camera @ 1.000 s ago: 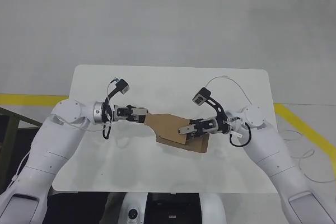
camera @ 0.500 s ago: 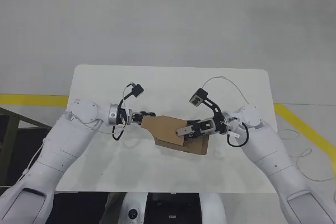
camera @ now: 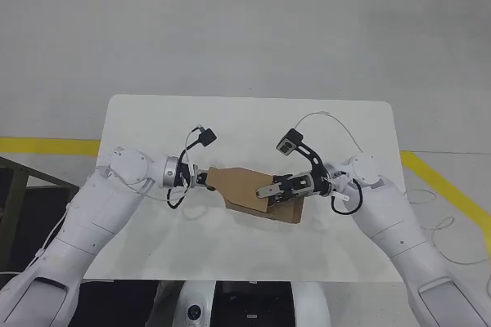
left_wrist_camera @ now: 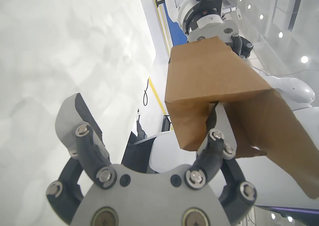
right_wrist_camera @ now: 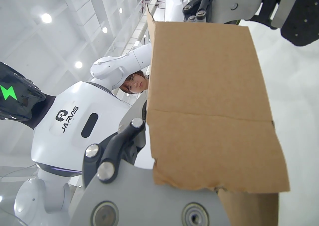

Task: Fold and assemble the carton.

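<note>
The brown carton (camera: 250, 190) is held partly folded above the middle of the white table (camera: 147, 123). My right gripper (camera: 272, 190) is over its right half, shut on a carton panel (right_wrist_camera: 206, 102); one finger (right_wrist_camera: 119, 142) shows beside the panel's edge and the other is hidden behind the cardboard. My left gripper (camera: 203, 181) is at the carton's left end and stands open. One of its fingers (left_wrist_camera: 219, 124) is tucked in behind the end flap of the carton (left_wrist_camera: 211, 80), while the other finger (left_wrist_camera: 79, 117) hangs free over the table.
Bare table surface lies all around the carton. A yellow floor line (camera: 41, 145) runs beyond the table's left and right sides. The table's front edge (camera: 229, 279) is close to the robot.
My left arm has moved right, bringing its gripper up to the carton's left end, and its wrist has turned. The right gripper and the carton have hardly moved.
</note>
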